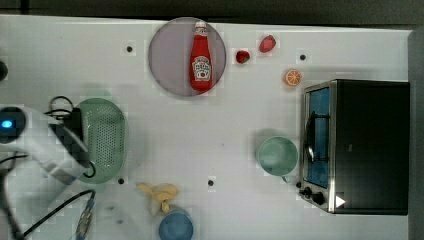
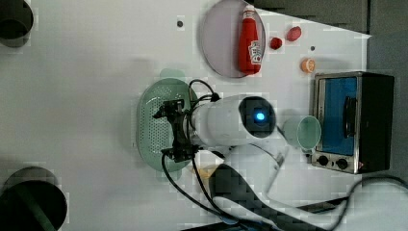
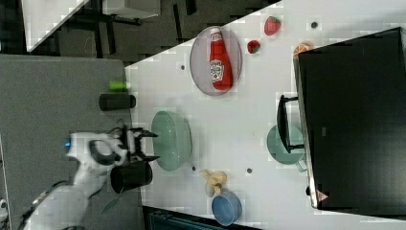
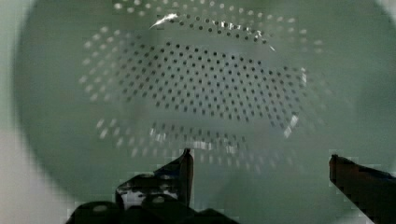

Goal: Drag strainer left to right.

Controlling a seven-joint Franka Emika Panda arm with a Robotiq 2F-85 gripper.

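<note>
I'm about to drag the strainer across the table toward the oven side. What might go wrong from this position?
1. The gripper is open above the pale green perforated oval plastic strainer and grips nothing, so it may slip off mid-drag.
2. In the top view, the smooth mint-green round cup sits to the strainer's right, before the black toaster oven; a long drag could bump it.
3. The yellow banana lies near the path's lower edge in the top view.

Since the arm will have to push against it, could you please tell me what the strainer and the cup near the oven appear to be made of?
The strainer looks like moulded plastic: pale green, evenly punched holes, with soft glossy highlights in the wrist view. The open pincer sits just above its bowl. The cup looks like smooth mint-green plastic too, though glazed ceramic cannot be ruled out, as it shows only a plain, even surface.
</note>
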